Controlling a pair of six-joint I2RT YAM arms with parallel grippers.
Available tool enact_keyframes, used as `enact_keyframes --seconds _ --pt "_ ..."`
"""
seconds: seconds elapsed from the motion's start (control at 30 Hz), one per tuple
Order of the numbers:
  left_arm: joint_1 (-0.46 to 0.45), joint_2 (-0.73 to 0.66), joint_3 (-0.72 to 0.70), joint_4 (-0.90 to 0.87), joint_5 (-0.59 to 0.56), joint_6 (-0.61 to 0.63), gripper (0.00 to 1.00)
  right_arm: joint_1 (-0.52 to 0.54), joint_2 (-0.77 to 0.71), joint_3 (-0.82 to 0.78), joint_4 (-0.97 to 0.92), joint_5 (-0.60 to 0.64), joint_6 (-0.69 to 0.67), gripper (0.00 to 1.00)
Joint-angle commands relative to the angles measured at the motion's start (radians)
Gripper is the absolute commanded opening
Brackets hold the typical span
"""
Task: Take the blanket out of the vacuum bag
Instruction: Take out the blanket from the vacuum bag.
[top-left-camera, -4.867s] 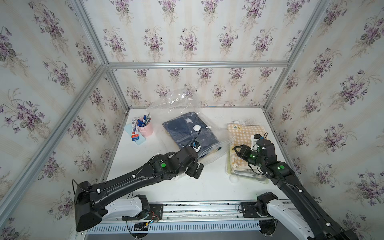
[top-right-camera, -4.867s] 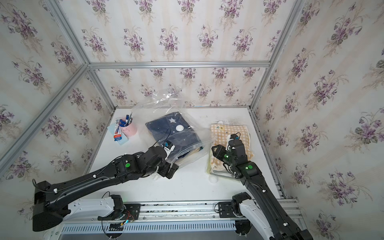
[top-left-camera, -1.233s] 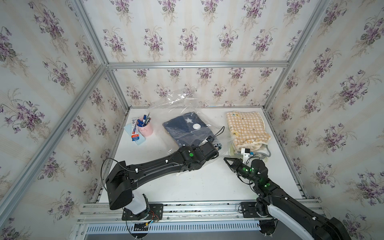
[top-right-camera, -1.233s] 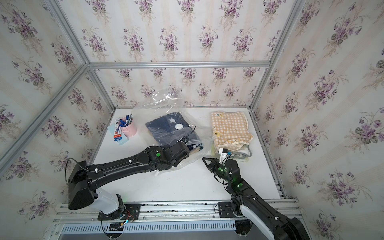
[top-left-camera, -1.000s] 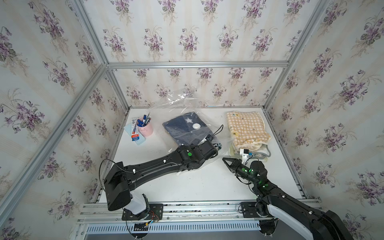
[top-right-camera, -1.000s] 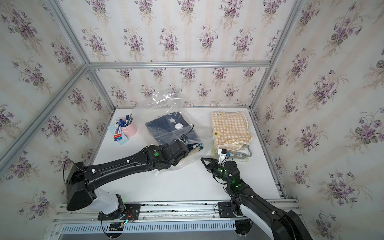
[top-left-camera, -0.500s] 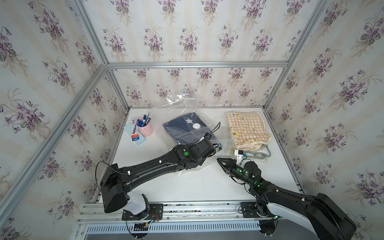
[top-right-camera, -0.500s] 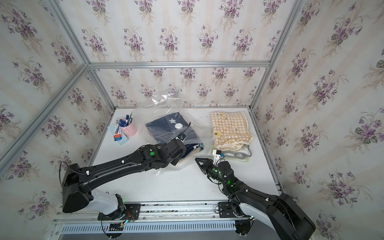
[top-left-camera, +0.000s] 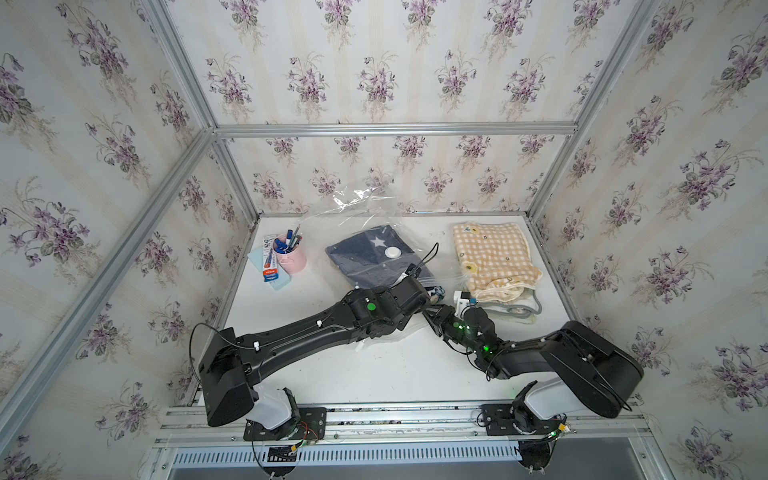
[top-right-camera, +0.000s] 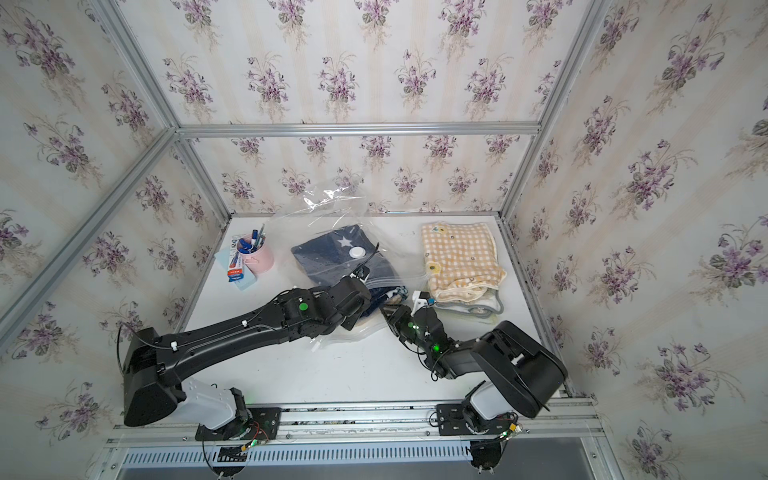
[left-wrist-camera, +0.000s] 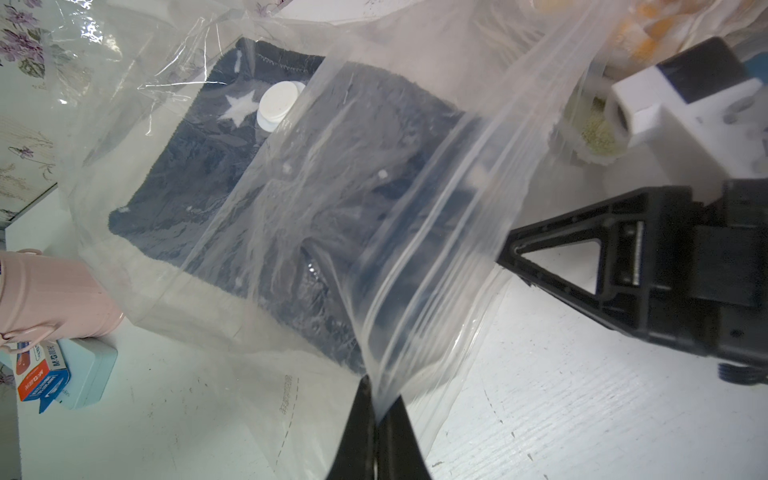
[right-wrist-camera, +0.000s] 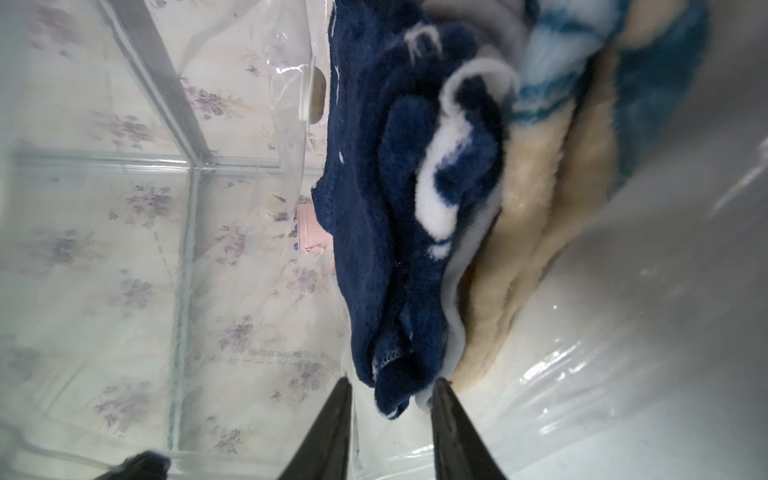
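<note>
The clear vacuum bag (top-left-camera: 415, 262) (top-right-camera: 386, 266) lies mid-table, its white valve disc (top-left-camera: 392, 252) (left-wrist-camera: 278, 102) facing up. Inside it is the folded navy blanket (top-left-camera: 365, 262) (top-right-camera: 332, 257) (left-wrist-camera: 332, 166) with a white star. My left gripper (left-wrist-camera: 377, 399) (top-left-camera: 434, 293) is shut on the bag's zip-seal edge and holds that film up off the table. At the bag's mouth my right gripper (right-wrist-camera: 394, 386) (top-left-camera: 432, 318) stands open. A navy fold of the blanket (right-wrist-camera: 374, 208) hangs between its fingertips (right-wrist-camera: 340, 399), which stand apart from the fold. One right finger (left-wrist-camera: 552, 281) shows beside the lifted film.
A pink cup of pens (top-left-camera: 291, 257) and a pale blue box (top-left-camera: 276, 280) stand at the back left. A folded yellow checked cloth (top-left-camera: 494, 257) lies on a grey-edged cloth at the right. Papered walls and metal rails close in three sides of the white table (top-left-camera: 374, 374).
My right gripper has moved left along the table to the bag's mouth and has partly closed around the blanket's fold. The left gripper has closed on the bag's edge and has shifted slightly towards the back.
</note>
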Motion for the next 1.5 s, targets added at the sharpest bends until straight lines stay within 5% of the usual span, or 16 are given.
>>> enact_keyframes --seconds 0.0,0.43,1.47 --pt "0.003 -0.015 -0.009 0.012 0.002 -0.015 0.0 0.01 0.076 0.033 0.128 -0.024 0.019 0.38" --pt "0.017 -0.04 -0.054 0.04 0.022 -0.026 0.0 0.027 0.204 0.126 0.091 -0.018 0.01 0.45" --pt "0.034 -0.12 -0.106 0.048 0.034 -0.03 0.0 0.036 0.203 0.13 0.062 -0.036 -0.002 0.49"
